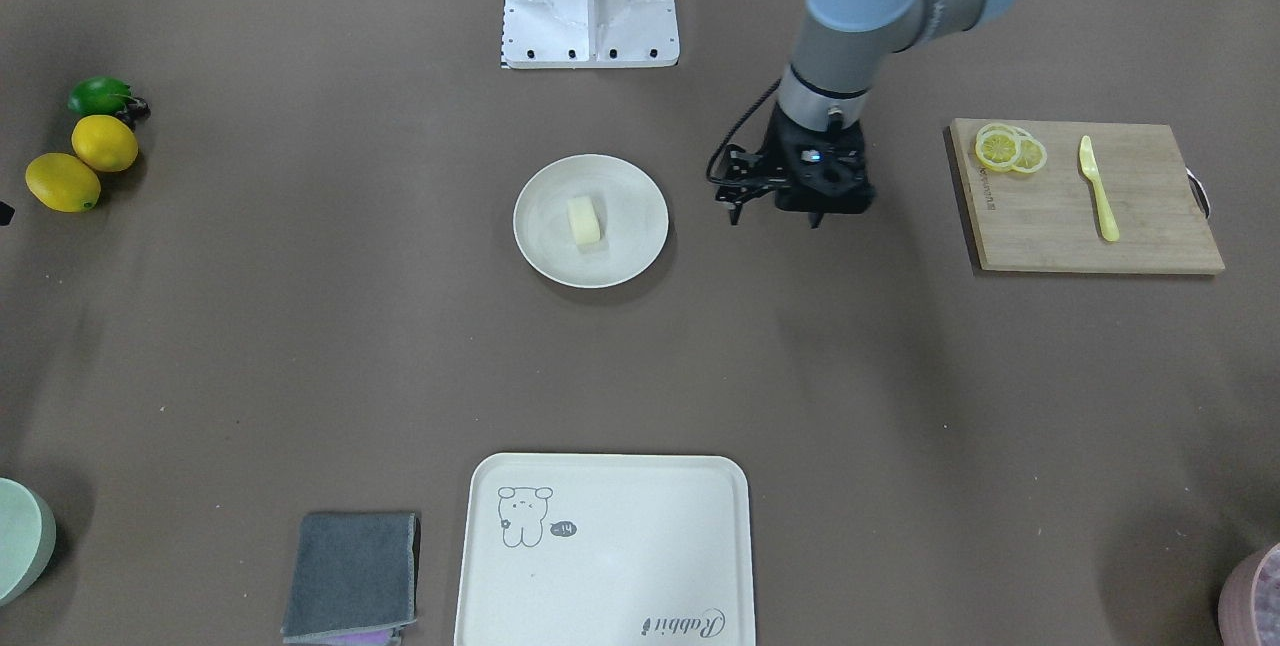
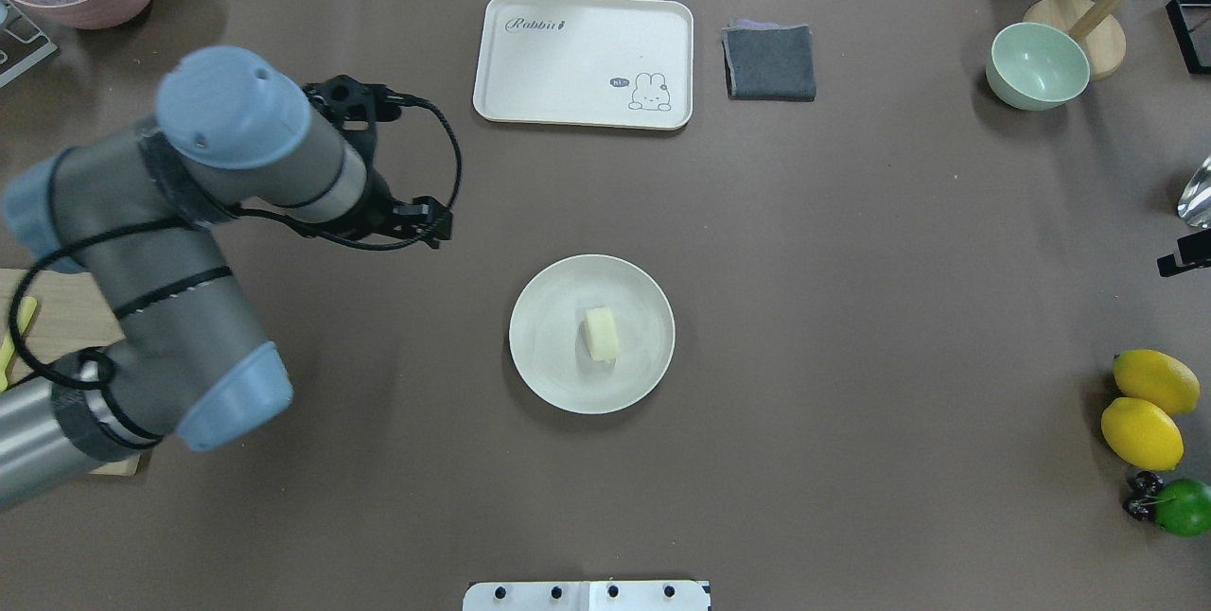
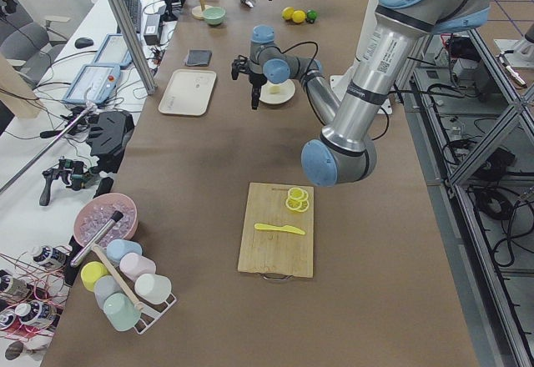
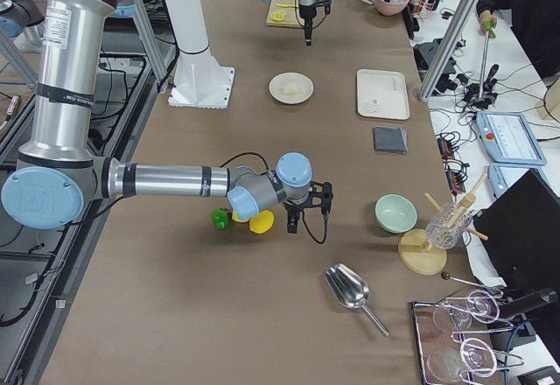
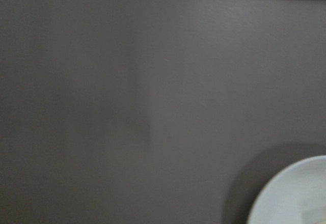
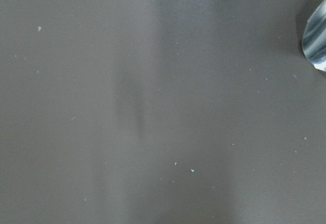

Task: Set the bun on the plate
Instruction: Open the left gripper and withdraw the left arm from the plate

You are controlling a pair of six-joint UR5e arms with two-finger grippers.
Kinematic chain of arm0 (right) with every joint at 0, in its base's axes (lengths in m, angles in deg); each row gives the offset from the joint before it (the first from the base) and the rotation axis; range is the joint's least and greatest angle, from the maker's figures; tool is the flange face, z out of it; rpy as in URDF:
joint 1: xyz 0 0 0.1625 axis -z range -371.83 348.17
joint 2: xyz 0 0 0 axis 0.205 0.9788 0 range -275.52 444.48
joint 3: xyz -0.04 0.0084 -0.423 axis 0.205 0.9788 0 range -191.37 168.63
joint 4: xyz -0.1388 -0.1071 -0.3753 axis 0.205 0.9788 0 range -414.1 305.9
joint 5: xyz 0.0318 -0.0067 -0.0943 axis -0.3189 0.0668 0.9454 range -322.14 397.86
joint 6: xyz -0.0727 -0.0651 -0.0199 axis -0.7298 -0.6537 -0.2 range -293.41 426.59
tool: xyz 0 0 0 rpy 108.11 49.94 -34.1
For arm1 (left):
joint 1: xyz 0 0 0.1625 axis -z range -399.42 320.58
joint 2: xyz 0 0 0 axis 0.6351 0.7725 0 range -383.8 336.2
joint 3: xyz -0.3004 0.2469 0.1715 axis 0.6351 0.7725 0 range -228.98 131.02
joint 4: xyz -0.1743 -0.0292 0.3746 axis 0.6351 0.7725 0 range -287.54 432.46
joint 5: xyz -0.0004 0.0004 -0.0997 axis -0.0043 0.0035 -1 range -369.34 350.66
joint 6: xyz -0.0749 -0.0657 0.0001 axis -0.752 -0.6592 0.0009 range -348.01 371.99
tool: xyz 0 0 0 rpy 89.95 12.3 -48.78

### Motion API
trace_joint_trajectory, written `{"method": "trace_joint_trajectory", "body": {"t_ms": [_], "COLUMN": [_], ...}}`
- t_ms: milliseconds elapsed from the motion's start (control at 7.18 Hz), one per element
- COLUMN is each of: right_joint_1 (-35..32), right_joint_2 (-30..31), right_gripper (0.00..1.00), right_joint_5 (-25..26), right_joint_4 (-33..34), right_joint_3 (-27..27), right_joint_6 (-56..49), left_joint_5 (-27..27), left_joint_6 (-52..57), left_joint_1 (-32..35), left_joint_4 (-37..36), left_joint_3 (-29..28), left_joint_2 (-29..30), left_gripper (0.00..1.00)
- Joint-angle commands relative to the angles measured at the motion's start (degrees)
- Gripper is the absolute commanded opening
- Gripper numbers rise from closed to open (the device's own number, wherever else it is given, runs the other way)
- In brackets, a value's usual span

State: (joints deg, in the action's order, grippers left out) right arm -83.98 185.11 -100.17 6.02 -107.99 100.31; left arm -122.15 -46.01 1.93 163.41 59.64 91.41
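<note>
Left arm is stretched out over the middle of the table with the wrist pointing straight down. Left gripper (image 1: 815, 216) hangs above bare table near the plate (image 1: 540, 246), on the side toward the cutting board (image 1: 1100, 236). Finger gap: wide open. Right arm sits low near the table's right end, right gripper (image 4: 292, 224) pointing down beside the lemons (image 4: 261, 221); it's wide open too. Bun (image 1: 584, 222) lies roughly centre of the plate, apart from the left fingers. Plate is mid-table. Board holds lemon slices (image 1: 1010, 150) and a yellow knife (image 1: 1098, 188). Tray (image 1: 620, 586) and grey cloth (image 1: 350, 576) are at the far edge. Green bowl (image 2: 1036, 98) is near the far right corner.
</note>
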Motion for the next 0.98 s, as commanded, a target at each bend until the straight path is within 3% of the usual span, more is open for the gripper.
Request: {"method": "trace_joint_trajectory", "body": {"t_ms": [0, 279, 557, 836], "right_joint_1": [-1.1, -1.9, -2.5, -2.6], "right_joint_2": [-0.3, -0.3, -0.1, 0.1], "right_gripper": [1.0, 1.0, 1.0, 1.0], "right_joint_5": [0.0, 0.1, 0.3, 0.4], "right_joint_4": [0.0, 0.0, -0.1, -0.1], "right_joint_3": [1.3, 1.3, 1.2, 1.1], "right_joint_6": [-2.3, -2.7, -3.6, -3.8], "left_joint_5": [-6.5, -13.8, -15.9, -18.7], "left_joint_6": [15.0, 32.5, 39.4, 50.8], "left_joint_1": [10.7, 21.8, 28.8, 29.4], "left_joint_4": [0.9, 1.1, 1.3, 1.9], "left_joint_3": [3.8, 2.3, 0.9, 0.0], "left_joint_2": [-10.8, -18.8, -25.3, -31.3], "left_gripper": [0.98, 0.98, 0.98, 0.98]}}
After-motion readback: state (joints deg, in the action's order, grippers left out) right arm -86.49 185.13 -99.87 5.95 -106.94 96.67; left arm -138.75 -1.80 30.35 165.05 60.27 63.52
